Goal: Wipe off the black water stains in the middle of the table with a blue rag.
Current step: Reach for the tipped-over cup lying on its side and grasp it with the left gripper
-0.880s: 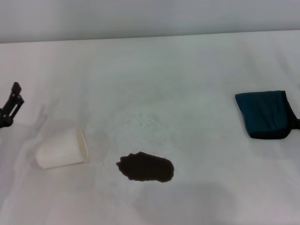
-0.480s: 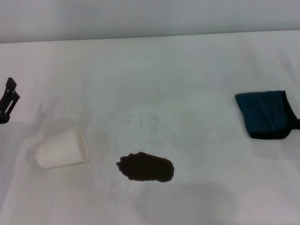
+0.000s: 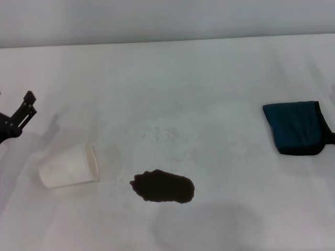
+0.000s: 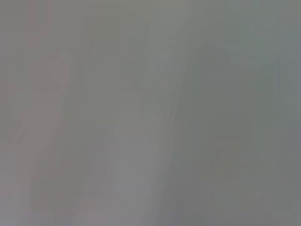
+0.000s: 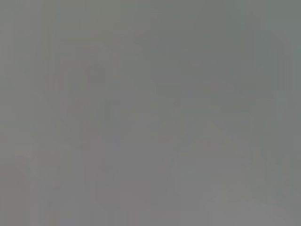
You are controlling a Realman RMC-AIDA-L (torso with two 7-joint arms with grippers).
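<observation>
The black water stains (image 3: 162, 187) form one dark oval blotch on the white table (image 3: 172, 94), near the front middle in the head view. Far to the right lies the blue rag (image 3: 296, 127), folded flat, with nothing touching it. My left gripper (image 3: 27, 102) pokes in at the left edge, above and to the left of the fallen cup and far from the rag. The right gripper is out of view. Both wrist views show only plain grey.
A cream-white paper cup (image 3: 69, 166) lies on its side left of the blotch, its mouth facing the blotch. The table's far edge meets a grey wall (image 3: 167, 21) at the back.
The left gripper first drew back toward the left edge, then swung right and now reaches farther in toward the cup. Stain, cup and rag have not moved.
</observation>
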